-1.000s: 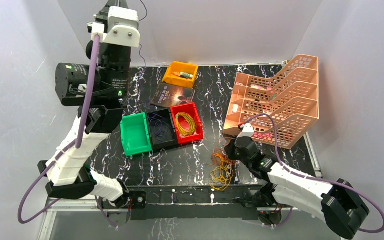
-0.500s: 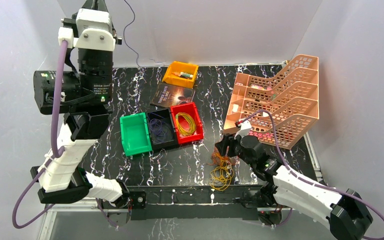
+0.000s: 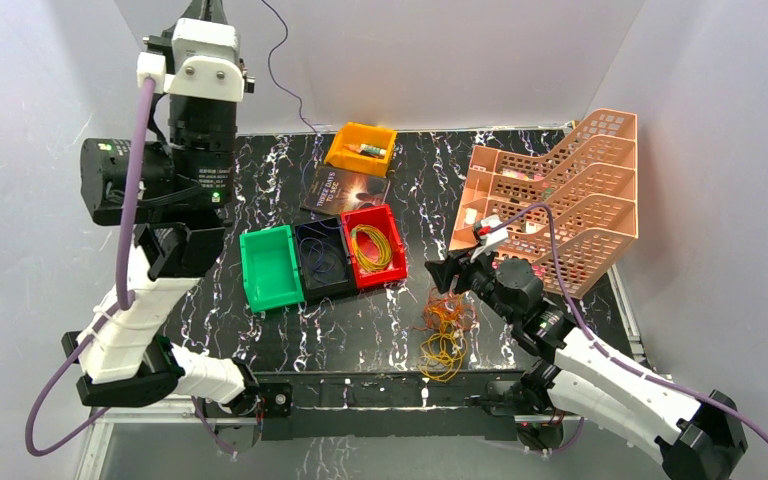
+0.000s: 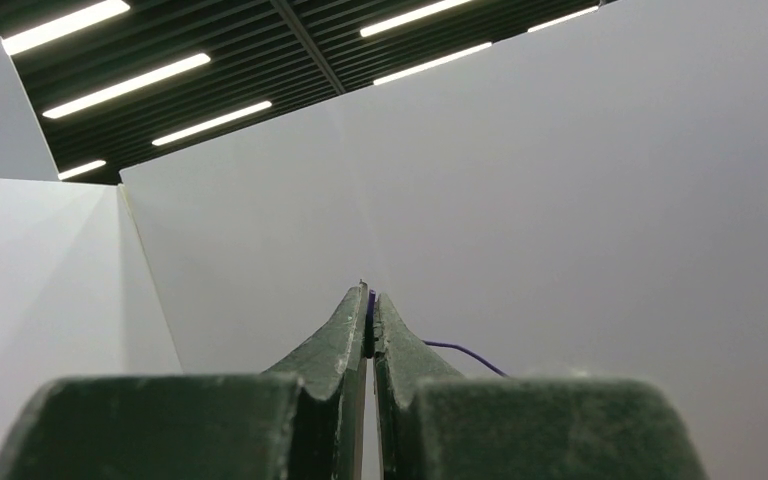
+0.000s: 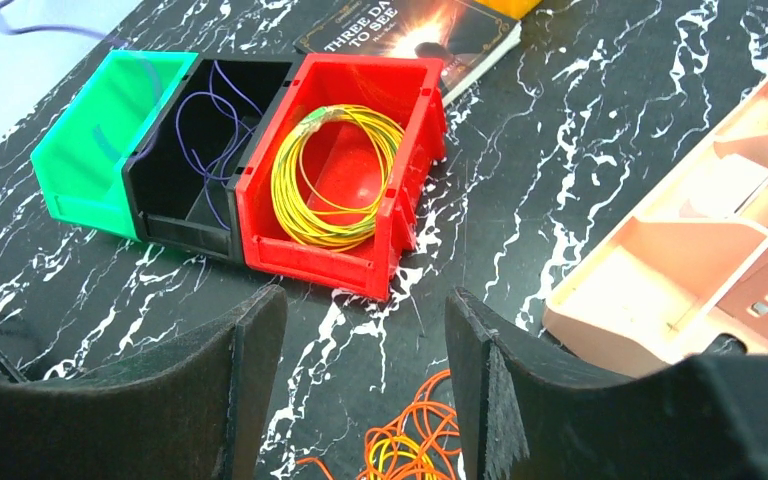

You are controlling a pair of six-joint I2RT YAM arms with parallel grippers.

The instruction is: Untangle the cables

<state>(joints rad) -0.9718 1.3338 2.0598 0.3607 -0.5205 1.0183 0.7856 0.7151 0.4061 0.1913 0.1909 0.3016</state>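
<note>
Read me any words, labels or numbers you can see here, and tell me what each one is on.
"THREE DA" above "TO SEE": on the book cover; the first line runs off the top of the right wrist picture.
Small white print on the black motor of the left arm: too small to read.
Nothing else readable.

A: The black, white-veined worktop looks like polished marble, glossy.
B: The red plastic bin, green plastic bin and peach perforated plastic file tray are smooth, slightly shiny.
A: The dark paperback book has a glossy paper cover.
B: The right tool has matt, finely rough dark fingers; the left tool is grainy, matt dark green.
A: The thin purple cable has a smooth sheath.
</note>
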